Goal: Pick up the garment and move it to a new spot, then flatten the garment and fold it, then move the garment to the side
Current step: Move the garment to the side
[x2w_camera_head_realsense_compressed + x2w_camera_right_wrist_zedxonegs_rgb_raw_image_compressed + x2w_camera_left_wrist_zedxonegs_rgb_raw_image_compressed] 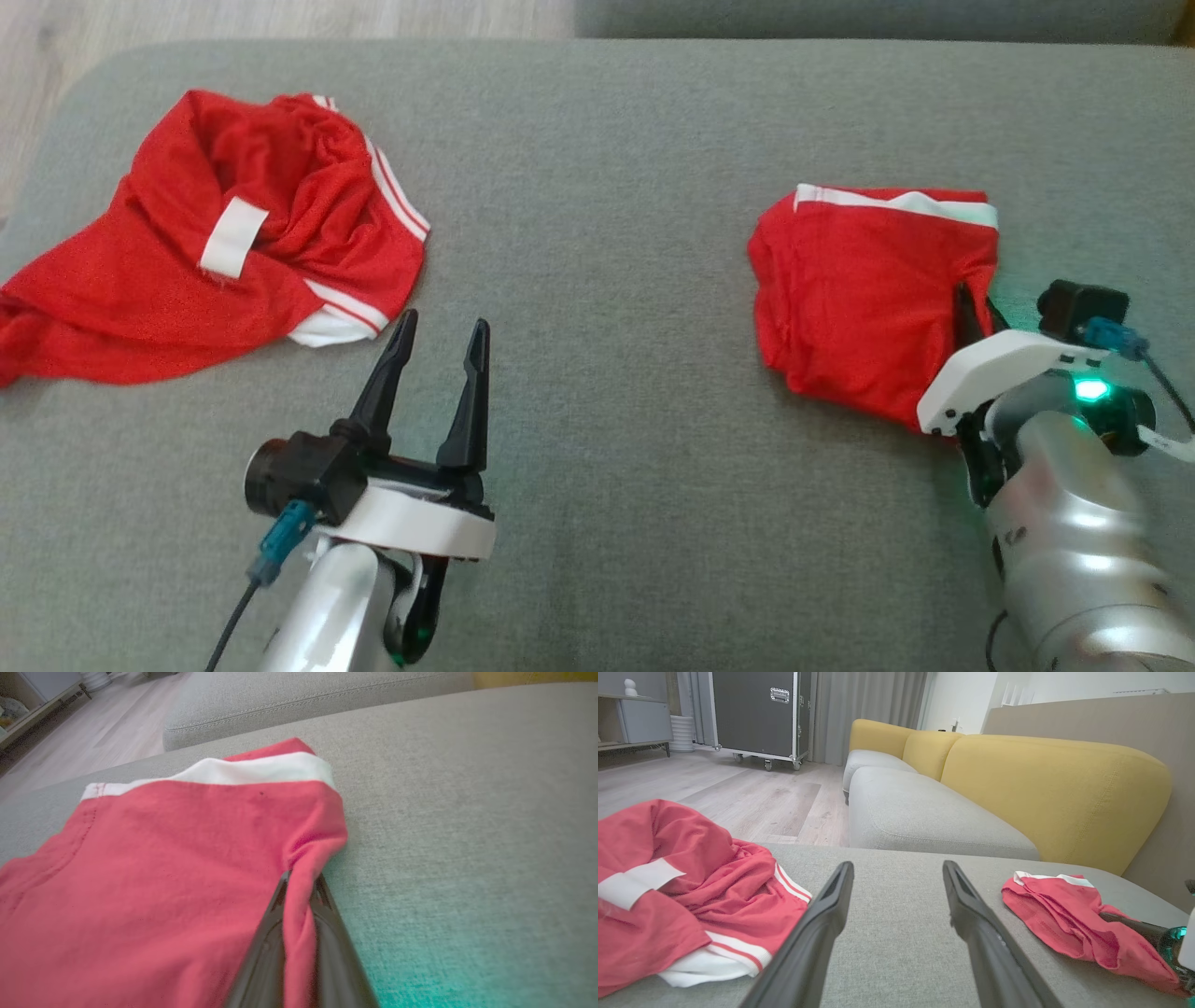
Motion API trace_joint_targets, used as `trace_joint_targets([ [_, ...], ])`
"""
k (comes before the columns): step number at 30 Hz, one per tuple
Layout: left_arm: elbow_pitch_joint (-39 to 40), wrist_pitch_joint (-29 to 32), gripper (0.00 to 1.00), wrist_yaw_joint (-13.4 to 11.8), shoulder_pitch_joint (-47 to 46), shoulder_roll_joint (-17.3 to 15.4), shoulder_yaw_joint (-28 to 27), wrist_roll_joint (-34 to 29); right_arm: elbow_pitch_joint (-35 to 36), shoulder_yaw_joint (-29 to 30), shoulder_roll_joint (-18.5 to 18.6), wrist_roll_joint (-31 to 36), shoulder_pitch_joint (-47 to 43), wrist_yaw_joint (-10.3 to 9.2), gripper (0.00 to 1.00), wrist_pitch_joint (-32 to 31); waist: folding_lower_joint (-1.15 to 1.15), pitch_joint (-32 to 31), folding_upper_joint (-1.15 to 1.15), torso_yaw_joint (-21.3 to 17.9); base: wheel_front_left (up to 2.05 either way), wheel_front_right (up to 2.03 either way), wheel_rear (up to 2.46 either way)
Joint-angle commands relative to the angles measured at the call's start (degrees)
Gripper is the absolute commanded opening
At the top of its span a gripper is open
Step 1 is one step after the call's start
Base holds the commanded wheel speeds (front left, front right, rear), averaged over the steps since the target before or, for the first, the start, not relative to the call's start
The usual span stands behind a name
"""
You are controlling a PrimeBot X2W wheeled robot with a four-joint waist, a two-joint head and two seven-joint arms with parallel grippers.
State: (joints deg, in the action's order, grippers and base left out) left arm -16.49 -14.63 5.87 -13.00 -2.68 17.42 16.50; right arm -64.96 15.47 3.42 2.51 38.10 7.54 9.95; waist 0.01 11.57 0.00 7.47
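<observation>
A folded red garment (pixel 859 280) with a white band lies on the right of the grey cushion (pixel 607 448). My right gripper (pixel 971 317) is shut on its right edge; in the right wrist view, red cloth (pixel 140 882) is pinched between the two dark fingers of this gripper (pixel 301 882). The left wrist view has the same garment (pixel 1059 905) at its right. My left gripper (pixel 443 327) hovers open over bare cushion in the middle, holding nothing, its fingers (pixel 822 924) spread wide.
A second red garment (pixel 233 243) with white stripes lies crumpled at the cushion's left, just left of my left gripper. Beyond the cushion are a grey and yellow sofa (pixel 1041 779), wood floor (pixel 738 798) and a wheeled black case (pixel 756 714).
</observation>
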Motion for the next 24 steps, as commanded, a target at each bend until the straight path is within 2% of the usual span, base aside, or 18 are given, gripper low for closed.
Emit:
trace_joint_targets([
  [1,1.49,-0.37,1.00,-0.11,-1.53,-0.20,-1.95,-0.36,0.84,-1.32,-0.54,1.51,0.67,-0.05,0.00,1.01,-0.01,-0.76,0.00,-0.72,0.00,0.00,0.00],
  [8,1.56,-0.37,1.00,-0.52,-0.25,-0.20,-2.40,0.08,3.85,-3.64,0.08,9.66,0.25,-0.05,0.00,2.29,-0.01,-3.76,0.00,-2.88,0.00,0.00,0.00],
  [13,2.15,-0.37,1.00,-1.29,0.73,-0.20,-2.69,1.19,4.86,-9.39,2.63,13.82,0.26,-0.05,0.00,0.38,-0.01,-5.49,0.00,-4.11,0.00,0.00,0.00],
  [18,2.84,-0.37,1.00,-1.82,0.54,-0.20,-2.31,1.62,1.84,-17.27,8.48,12.69,1.57,-0.05,0.00,-2.80,-0.01,-5.50,0.00,-4.80,0.00,0.00,0.00],
  [24,3.57,-0.37,1.00,-1.61,-1.09,-0.20,-1.74,1.26,-1.20,-25.15,18.20,9.01,3.52,-0.05,0.00,-3.78,-0.01,-2.49,0.00,-4.44,0.00,0.00,0.00],
])
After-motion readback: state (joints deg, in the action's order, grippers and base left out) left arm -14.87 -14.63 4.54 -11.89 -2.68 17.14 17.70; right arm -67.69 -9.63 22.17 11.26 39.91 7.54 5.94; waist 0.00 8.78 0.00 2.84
